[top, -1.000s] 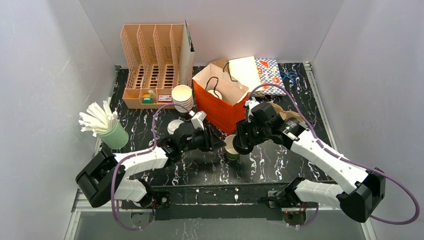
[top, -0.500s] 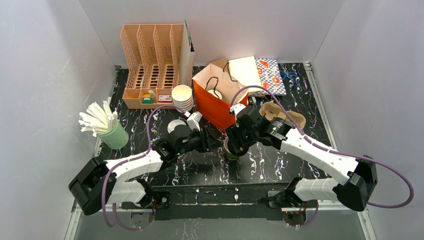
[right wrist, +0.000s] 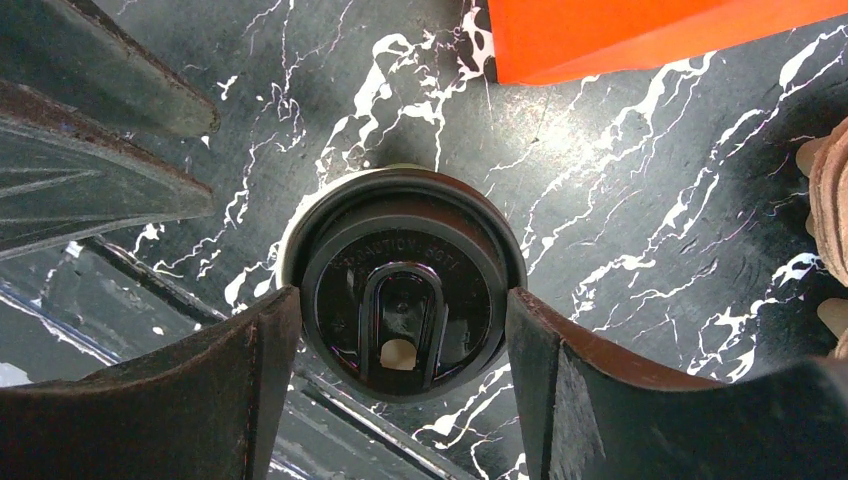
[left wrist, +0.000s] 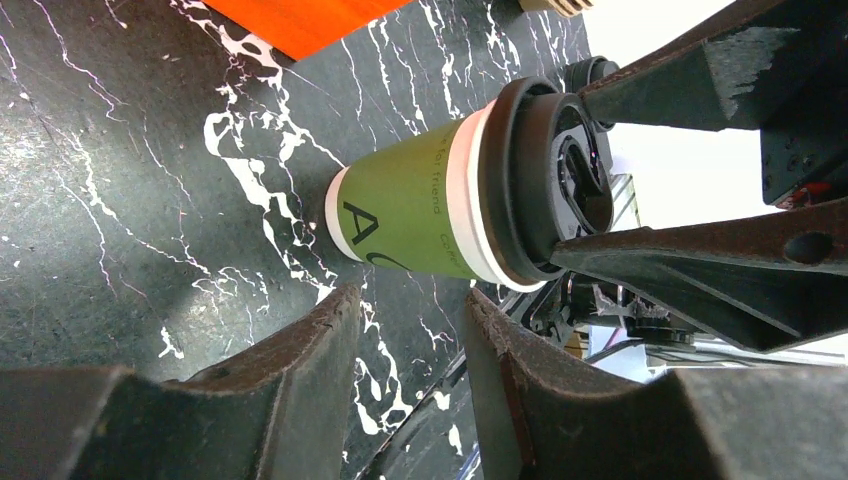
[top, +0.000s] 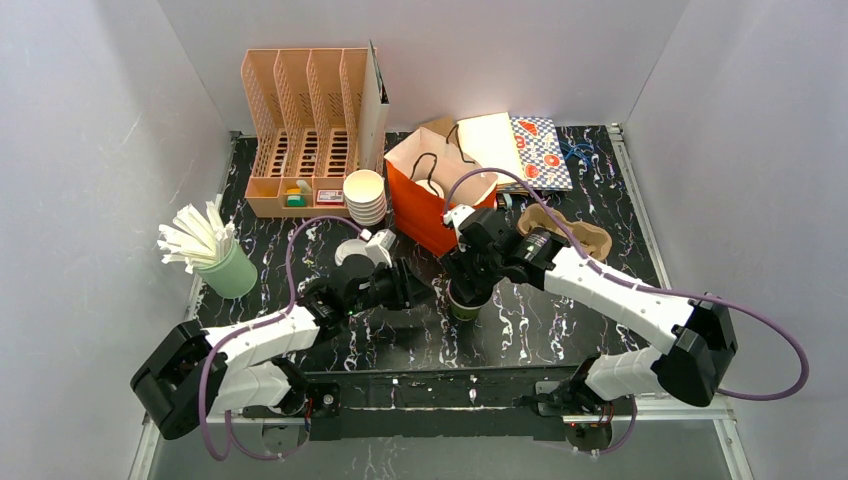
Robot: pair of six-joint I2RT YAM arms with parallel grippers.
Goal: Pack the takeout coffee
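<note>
Early in the packing, by the look of it. On the desk (right wrist: pixel 650 200), upright and just in front of the orange bag (top: pixel 428 228), 1 dark green takeout cup (left wrist: pixel 410 215) with its black lid (right wrist: pixel 400 225) being set on; not yet lifted, not yet in anything. Around that lid, the right claw (right wrist: pixel 400 298), spread wide, its fingers (right wrist: pixel 230 380) flanking it, 1 per side, at or right against the rim; holding the lid. Pointing at the cup's side from low down, the left claw (left wrist: pixel 412 298), part-way open, holding nothing, close to the cup but apart from it. To the right of the bag, a brown pulp carrier (top: pixel 580 238), no cup showing in it. Inside of the bag too unclear to judge. Left to do, probably: pressing the lid on, lifting, seating the cup in carrier or bag, then the same for any other cup; only 1 seen for certain here. Readable: a large dark "A" on the green wall in the left wrist view, with fine print running toward the rim, 1 word looking like "friend"; on the lid, raised letters curving above the sip hole, apparently "CAUTION! HOT!". No lettering legible on the bag.
</note>
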